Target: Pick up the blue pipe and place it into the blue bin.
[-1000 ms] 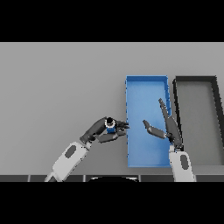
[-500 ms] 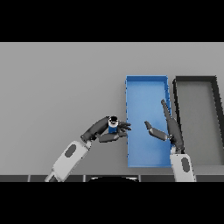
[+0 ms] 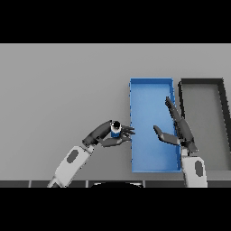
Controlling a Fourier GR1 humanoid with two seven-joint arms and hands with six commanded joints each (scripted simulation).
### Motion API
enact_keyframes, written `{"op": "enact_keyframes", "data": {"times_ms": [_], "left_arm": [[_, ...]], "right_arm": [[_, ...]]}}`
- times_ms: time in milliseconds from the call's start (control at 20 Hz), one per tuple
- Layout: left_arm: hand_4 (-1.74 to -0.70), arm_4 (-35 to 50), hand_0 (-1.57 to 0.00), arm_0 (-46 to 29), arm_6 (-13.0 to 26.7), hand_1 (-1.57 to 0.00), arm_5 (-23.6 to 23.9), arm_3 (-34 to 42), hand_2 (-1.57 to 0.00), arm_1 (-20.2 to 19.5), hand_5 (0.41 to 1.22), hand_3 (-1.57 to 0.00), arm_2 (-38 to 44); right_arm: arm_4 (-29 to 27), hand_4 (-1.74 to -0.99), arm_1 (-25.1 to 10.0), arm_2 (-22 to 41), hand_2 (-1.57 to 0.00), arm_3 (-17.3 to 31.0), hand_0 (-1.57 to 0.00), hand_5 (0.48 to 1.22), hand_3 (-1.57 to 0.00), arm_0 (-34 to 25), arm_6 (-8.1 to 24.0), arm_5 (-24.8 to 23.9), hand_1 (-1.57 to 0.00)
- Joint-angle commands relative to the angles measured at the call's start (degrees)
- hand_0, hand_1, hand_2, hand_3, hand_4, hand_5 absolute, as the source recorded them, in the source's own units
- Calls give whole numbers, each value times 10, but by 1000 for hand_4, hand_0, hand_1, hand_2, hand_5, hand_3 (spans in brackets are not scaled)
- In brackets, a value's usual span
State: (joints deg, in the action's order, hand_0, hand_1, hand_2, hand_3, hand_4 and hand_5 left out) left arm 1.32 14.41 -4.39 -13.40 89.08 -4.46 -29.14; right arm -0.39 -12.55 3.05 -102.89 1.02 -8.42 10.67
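The blue pipe (image 3: 115, 130) is showing as a short, stubby cylinder, blue along its body with a dark open end ringed in a paler rim, and that end is facing up toward the viewer. It is sitting in the left hand (image 3: 110, 136), just beside the left wall of the blue bin (image 3: 151, 82) but outside it, over the grey table (image 3: 63, 90).

The left hand is curling around the pipe: the fingers are wrapping over it from the upper left, and the thumb is closing on it from below, their tips reaching to the bin's left edge (whether they are touching that wall I cannot tell). The right hand (image 3: 178, 131) is hanging over the right half of the blue bin with nothing in it, fingers straight and held close together, pointing up and away, the thumb jutting out to the left.

The blue bin is standing as a long open tray with a bare floor, so there is wide room inside it. Just beside it on the right, a dark bin (image 3: 221, 113) of about the same shape is lying, the two nearly touching along their long sides. To the left of the pipe, the table is stretching away bare.
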Motion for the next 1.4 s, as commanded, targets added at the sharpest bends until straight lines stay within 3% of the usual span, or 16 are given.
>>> {"op": "enact_keyframes", "data": {"times_ms": [0, 200, 300, 500, 650, 900, 1200, 1350], "left_arm": [[-1474, -1, -1571, 3, 7, -1571, 0, -1, -1571, 3, 1221, -1571, 2], [-1473, -19, -1571, -3, 3, -1571, -6, -3, -1571, 9, 1221, -1571, 4], [-1473, -17, -1571, -6, 8, -1571, -10, 5, -1571, 13, 1221, -1571, 8], [-1474, -38, -1571, -13, 7, -1571, -15, 7, -1571, 17, 1221, -1571, 8], [-1475, -46, -1571, -5, 13, -1571, -21, -5, -1571, 26, 1221, -1571, 15], [-1473, -44, -1571, -11, 15, -1571, -44, 8, -1571, 29, 1221, -1571, 24], [-1459, -33, -1571, -12, 7, -1571, -78, -9, -1571, 39, 1221, -1571, 43], [-1460, -39, -1571, -13, -2, -1571, -85, -9, -1571, 49, 1221, -1571, 45]], "right_arm": [[-9, -1163, -15, 7, -16, -23, 1, 592, 1, -8, 20, 16, -8], [-65, -1185, -72, 31, -6, -99, 1, 554, 1, -46, 113, 78, -3], [-70, -1205, -95, 48, -3, -127, 1, 539, 1, -63, 134, 100, -1], [-85, -1256, -97, 91, -1, -142, 1, 523, 1, -114, 181, 126, 0], [-112, -1239, -99, 108, 0, -145, 1, 522, 1, -139, 220, 141, 0], [-125, -1209, -70, 152, 1, -109, 1, 517, 1, -195, 262, 168, 1], [-119, -1208, -22, 187, -1, -46, 1, 512, 1, -264, 288, 187, 1], [-124, -1222, -10, 189, -130, -19, -24, 517, -49, -292, 294, 198, -108]]}}
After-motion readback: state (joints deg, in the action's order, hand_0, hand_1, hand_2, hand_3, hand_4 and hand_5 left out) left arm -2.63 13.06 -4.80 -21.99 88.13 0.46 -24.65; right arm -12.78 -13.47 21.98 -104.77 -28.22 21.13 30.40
